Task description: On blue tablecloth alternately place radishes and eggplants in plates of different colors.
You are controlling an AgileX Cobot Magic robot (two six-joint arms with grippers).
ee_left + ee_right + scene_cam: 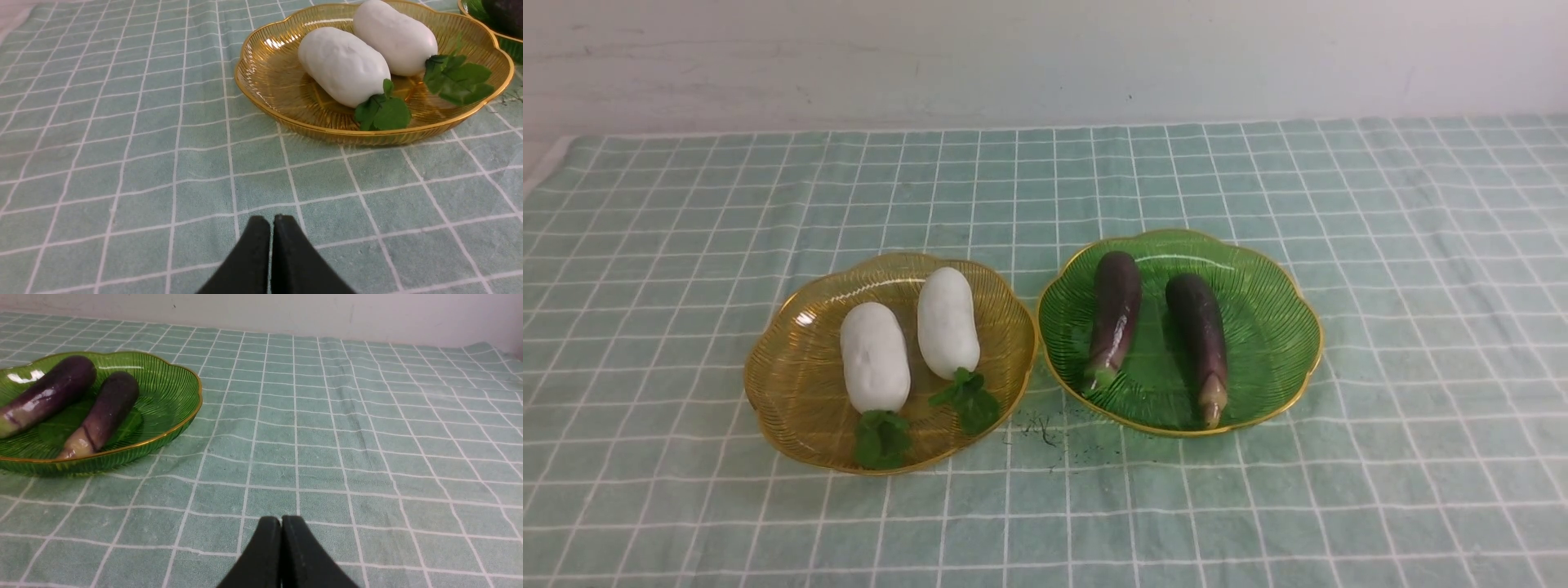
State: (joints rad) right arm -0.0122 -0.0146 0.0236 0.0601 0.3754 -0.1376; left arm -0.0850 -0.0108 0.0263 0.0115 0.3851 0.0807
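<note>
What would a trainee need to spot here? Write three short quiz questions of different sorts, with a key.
1. True or false: both radishes lie in the green plate.
2. Which plate holds the eggplants? A amber plate B green plate
3. Fill in: the left gripper and right gripper are both ____.

Key: 1 false; 2 B; 3 shut

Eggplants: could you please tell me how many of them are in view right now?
2. Both lie side by side in the green plate: the left eggplant and the right eggplant, stem ends toward the camera. Nothing appears to hide more.
</note>
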